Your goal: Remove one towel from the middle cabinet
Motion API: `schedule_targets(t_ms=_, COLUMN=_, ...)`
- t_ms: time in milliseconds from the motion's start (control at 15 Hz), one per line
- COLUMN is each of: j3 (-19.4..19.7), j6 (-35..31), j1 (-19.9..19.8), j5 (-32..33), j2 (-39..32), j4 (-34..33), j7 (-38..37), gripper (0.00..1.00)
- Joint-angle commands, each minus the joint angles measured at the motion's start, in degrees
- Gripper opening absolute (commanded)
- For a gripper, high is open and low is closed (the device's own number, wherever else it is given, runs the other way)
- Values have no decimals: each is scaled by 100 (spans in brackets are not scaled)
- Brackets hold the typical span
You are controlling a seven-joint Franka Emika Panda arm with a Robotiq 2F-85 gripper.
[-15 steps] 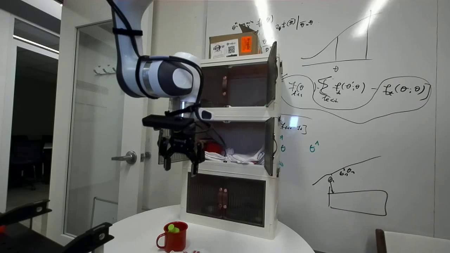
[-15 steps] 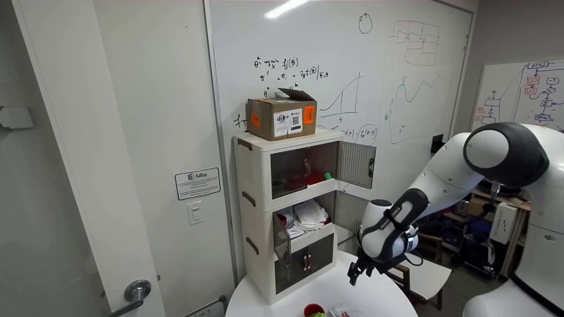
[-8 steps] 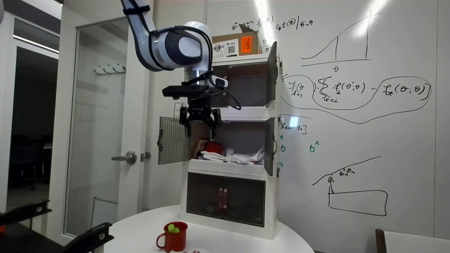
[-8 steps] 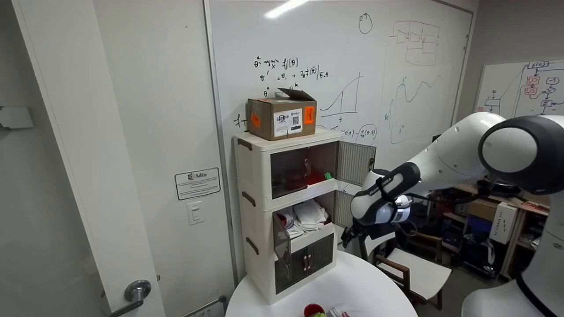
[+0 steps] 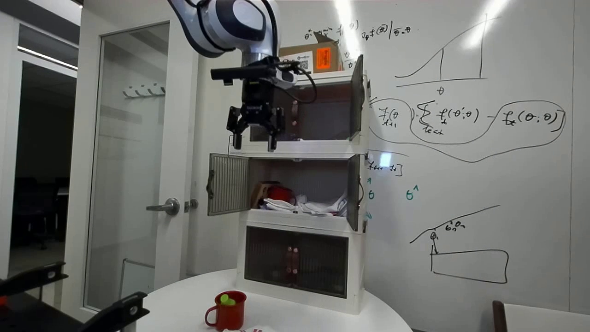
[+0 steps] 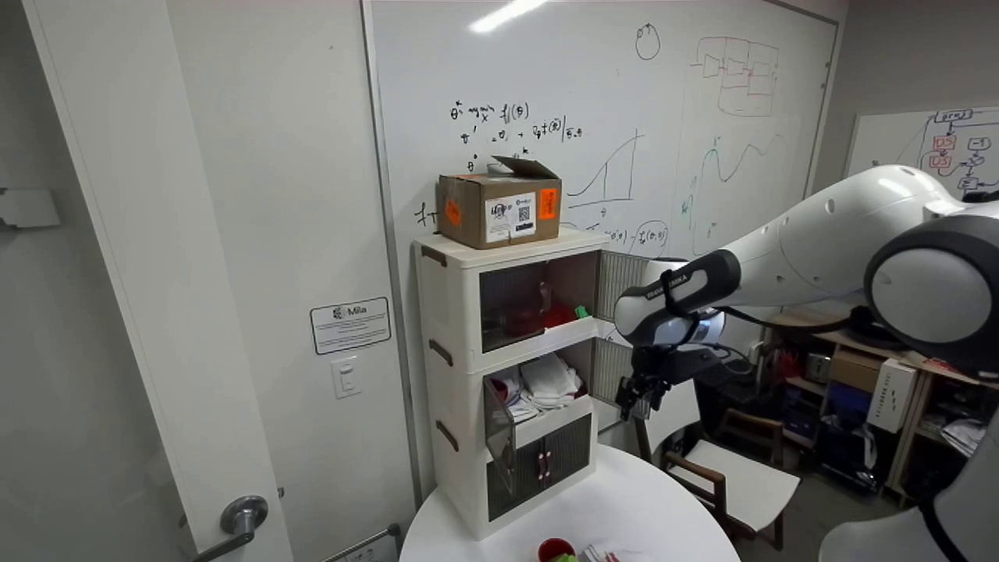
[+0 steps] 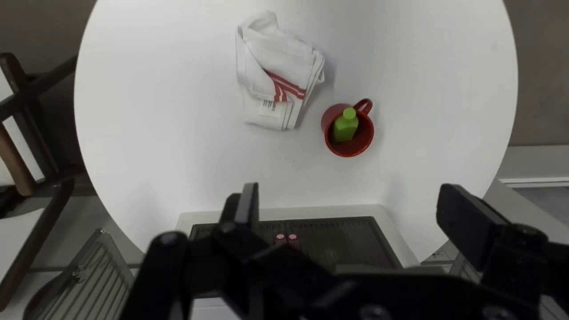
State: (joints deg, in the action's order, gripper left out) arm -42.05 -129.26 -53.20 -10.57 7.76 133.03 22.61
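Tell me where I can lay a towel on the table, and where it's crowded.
In the wrist view, the table is bare left of the folded towel and right of the red mug out to its rim, and between both and the cabinet unit. It's tight between towel and mug; white towels crowd the floor of the middle cabinet.

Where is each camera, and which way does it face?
An exterior view: away from the arm, facing the middle cabinet roughly level; part of it and the open claw show.
An exterior view: also apart, looking slightly down at the box; much of the arm and claw show.
Wrist view: on the arm, looking down at the table and mug; only its claw shows.
Both exterior views share the middle cabinet, box, whiteboard and arm; the mug shows in all three.
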Motion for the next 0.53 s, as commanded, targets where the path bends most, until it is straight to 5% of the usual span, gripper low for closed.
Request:
schedule_targets(t_ms=0, j3=1577, j6=957, j1=1480, j5=288, j2=319, j4=-29, j7=445, gripper=100)
schedule_targets(t_ms=267, j3=3149, j6=803, j1=3079, j5=587, j2=250, j4=25, j7=350, gripper=100)
schedule_targets(t_ms=467, j3=3363, j6=805, j1=3291, j5=609, j2=296, j4=56, j7=453, gripper=100)
